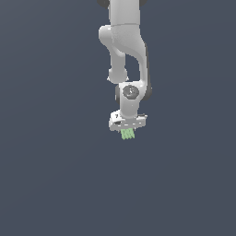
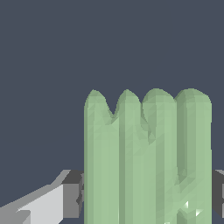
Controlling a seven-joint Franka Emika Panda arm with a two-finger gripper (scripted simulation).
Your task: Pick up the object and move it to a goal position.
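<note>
Under the arm, my hand [image 1: 127, 129] holds the object [image 1: 127, 133] by one end; I fear a sharp swing works it loose.

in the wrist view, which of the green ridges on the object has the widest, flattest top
On the light-green object held in the gripper, it is the end ridge with bright glints near its base; the opposite end ridge tapers to a narrower peak.

The object [image 1: 127, 133]: a small light-green ribbed piece, formed of four parallel rods with rounded tips, joined side by side. It is seen hanging below the gripper [image 1: 127, 130], held between its fingers [image 2: 65, 200].
</note>
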